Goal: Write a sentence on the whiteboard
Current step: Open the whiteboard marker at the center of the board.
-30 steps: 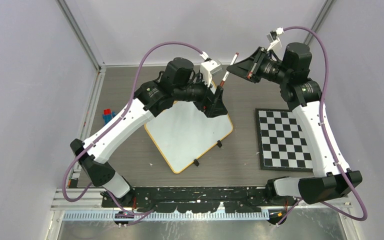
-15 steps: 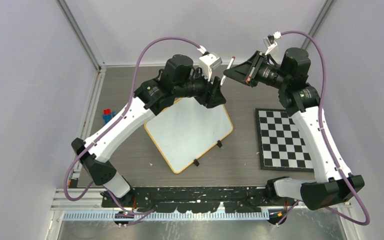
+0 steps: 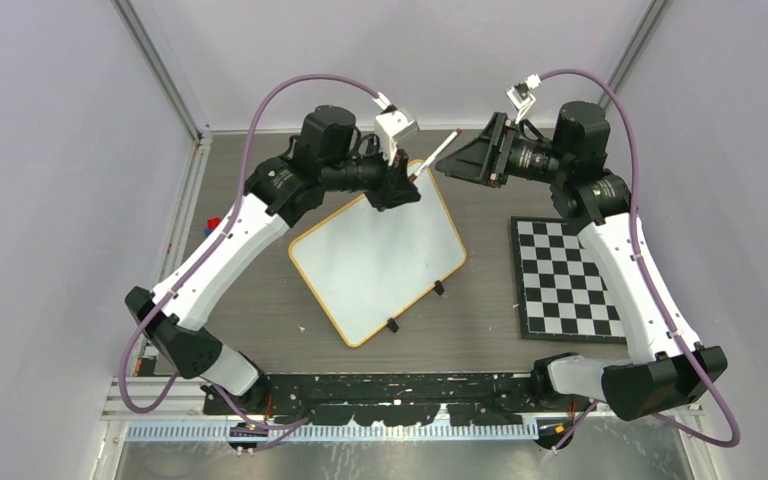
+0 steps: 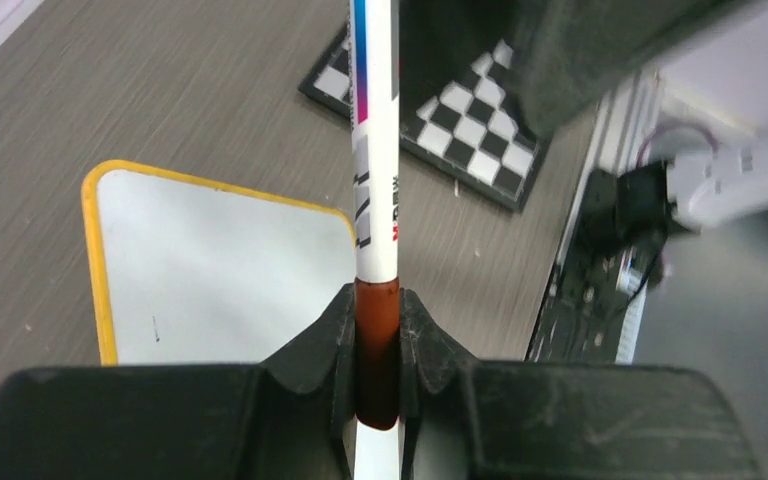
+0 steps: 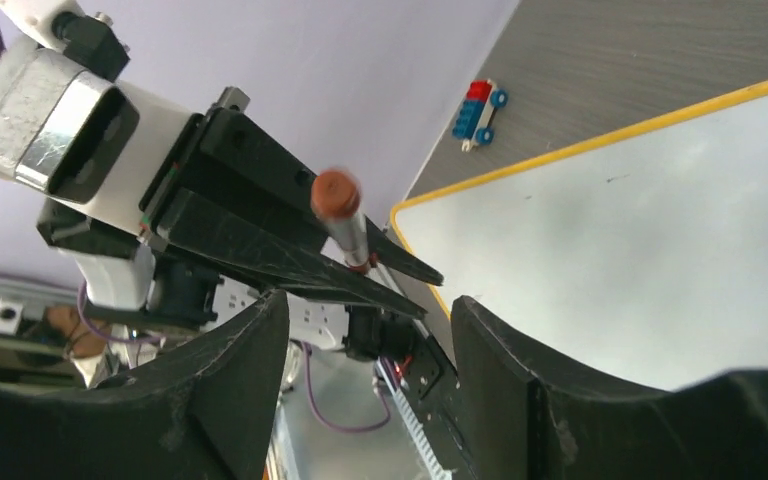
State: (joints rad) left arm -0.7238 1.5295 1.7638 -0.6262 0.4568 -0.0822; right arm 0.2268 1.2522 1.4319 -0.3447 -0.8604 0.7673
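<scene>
The whiteboard [image 3: 380,265] lies flat on the tabletop [image 3: 460,320], below the left fingers [image 4: 312,352]; its face shows no writing yet. The left fingers are closed on the red-brown band of the marker [image 4: 376,150], above the board's far corner. The right fingers [image 5: 230,380] stand open near the marker's free end, not touching it. The marker's long axis points away from the board, toward the right fingers, so I judge the left arm [image 3: 240,240] must tilt it downward to write.
</scene>
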